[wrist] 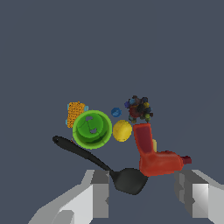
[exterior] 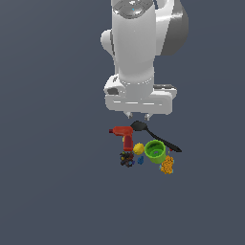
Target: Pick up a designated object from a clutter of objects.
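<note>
The bright green cup (exterior: 155,151) stands upright in the pile, between the yellow ball (exterior: 139,149) and the orange lattice piece (exterior: 167,165). In the wrist view the green cup (wrist: 92,128) shows its thick rim and inside. The black spoon (exterior: 154,135) lies behind it, its handle running along the cup's far side. The red drill toy (exterior: 125,136) lies to the exterior view's left. My gripper (exterior: 138,116) hangs open and empty above the spoon's bowl (wrist: 128,180), apart from the cup.
A dark multicoloured lump (exterior: 127,159) and a tiny blue bit (exterior: 140,160) lie at the front of the pile, also seen in the wrist view as the lump (wrist: 139,109) and blue bit (wrist: 115,112). The plain grey floor (exterior: 48,182) surrounds the pile.
</note>
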Motion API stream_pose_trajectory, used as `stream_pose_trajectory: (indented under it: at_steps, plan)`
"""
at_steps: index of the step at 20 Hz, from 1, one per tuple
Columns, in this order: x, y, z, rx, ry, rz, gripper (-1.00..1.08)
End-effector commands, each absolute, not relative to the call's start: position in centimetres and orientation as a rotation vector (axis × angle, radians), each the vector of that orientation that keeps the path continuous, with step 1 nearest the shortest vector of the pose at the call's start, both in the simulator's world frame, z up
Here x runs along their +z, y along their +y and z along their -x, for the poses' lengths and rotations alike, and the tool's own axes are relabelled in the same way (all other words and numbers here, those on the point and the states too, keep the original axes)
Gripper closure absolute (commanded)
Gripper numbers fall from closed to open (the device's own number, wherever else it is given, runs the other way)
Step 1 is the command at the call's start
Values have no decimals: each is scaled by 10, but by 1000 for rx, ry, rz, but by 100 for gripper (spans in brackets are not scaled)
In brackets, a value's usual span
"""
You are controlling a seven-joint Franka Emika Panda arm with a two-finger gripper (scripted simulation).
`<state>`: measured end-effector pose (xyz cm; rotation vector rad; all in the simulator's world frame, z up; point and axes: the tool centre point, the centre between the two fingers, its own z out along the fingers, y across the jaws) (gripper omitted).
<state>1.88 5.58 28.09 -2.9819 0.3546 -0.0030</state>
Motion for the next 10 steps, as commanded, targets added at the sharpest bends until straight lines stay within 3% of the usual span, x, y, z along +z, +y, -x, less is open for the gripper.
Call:
stream_pose_trajectory:
  at_steps: [1,10]
  plan:
    - [268,69,-20,4,459,2924,-20]
    - [219,109,-23,59,888,2672,-20]
